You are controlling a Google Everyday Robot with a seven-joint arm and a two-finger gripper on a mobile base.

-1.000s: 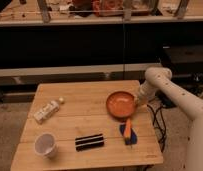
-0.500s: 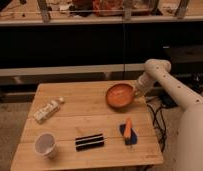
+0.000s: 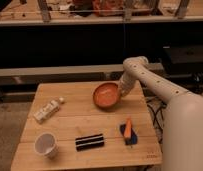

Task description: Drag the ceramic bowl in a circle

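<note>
The ceramic bowl [image 3: 106, 95] is round, shallow and orange-red. It is held over the far middle of the wooden table [image 3: 70, 127], tilted slightly toward the camera. My gripper [image 3: 121, 91] is at the bowl's right rim, at the end of the white arm [image 3: 150, 82], which reaches in from the right. The gripper's tip is hidden against the rim.
A white paper cup [image 3: 46, 145] stands at the front left. A small pale bottle [image 3: 47, 110] lies at the left. A black bar [image 3: 90, 142] lies near the front edge. An orange and blue object [image 3: 128, 131] lies front right, below the bowl.
The bowl and gripper have moved away from the front, toward the table's far edge, and then to the left. The other objects have not moved.
</note>
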